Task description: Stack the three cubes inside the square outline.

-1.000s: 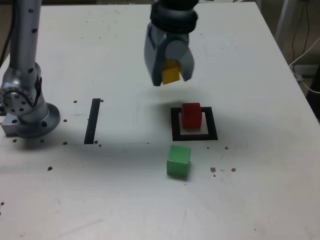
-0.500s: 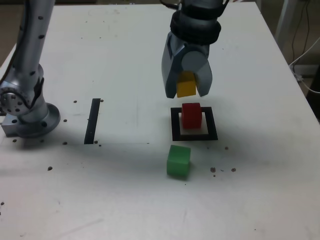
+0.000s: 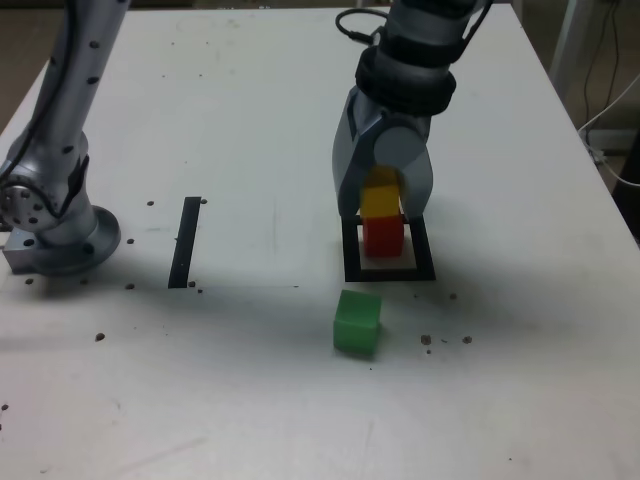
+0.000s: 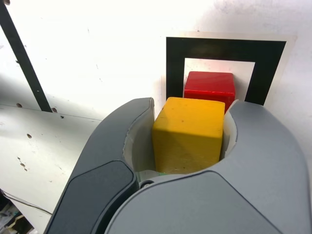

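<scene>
The gripper (image 3: 381, 203) was closed on the yellow cube (image 3: 380, 194), with one jaw pressing on each side of it. In the exterior view the yellow cube hung directly above the red cube (image 3: 383, 236), and the two looked almost in contact; from this angle I could not tell if a thin gap was left between them.

The red cube stood inside the square outline (image 3: 352, 262), on its white centre. In the wrist view the yellow cube (image 4: 188, 135) covered the near part of the red cube (image 4: 209, 84), so the red one showed only beyond it, toward the far side of the square outline (image 4: 174, 63). The two cubes did not look perfectly lined up there, but part of that is surely the slanted view of the wrist camera. Their edges ran almost parallel, so I judged that no turn of the wrist was needed.

The coming move therefore depended on the vertical line: the target lay straight under the gripper, and a short lowering, perhaps with a small correction toward the far side, should seat the yellow cube.

The green cube (image 3: 357, 321) waited on the table (image 3: 250, 100), outside the outline and just beside its near edge. It remained for the top of the stack.
</scene>
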Tool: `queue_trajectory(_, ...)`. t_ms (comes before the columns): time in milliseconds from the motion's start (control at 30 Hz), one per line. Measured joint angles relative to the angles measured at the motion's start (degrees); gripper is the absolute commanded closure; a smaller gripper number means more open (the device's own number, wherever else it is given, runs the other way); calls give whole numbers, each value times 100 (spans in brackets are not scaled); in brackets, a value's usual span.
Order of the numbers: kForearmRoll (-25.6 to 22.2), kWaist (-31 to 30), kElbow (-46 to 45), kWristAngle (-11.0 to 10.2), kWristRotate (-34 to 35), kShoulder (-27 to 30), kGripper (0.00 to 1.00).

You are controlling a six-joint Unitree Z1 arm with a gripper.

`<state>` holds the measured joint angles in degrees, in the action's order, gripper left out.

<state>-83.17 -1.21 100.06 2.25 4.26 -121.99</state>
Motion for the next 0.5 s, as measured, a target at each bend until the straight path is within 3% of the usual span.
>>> queue_trajectory(500, 41, -20, 54, 16, -33, -171, 70)
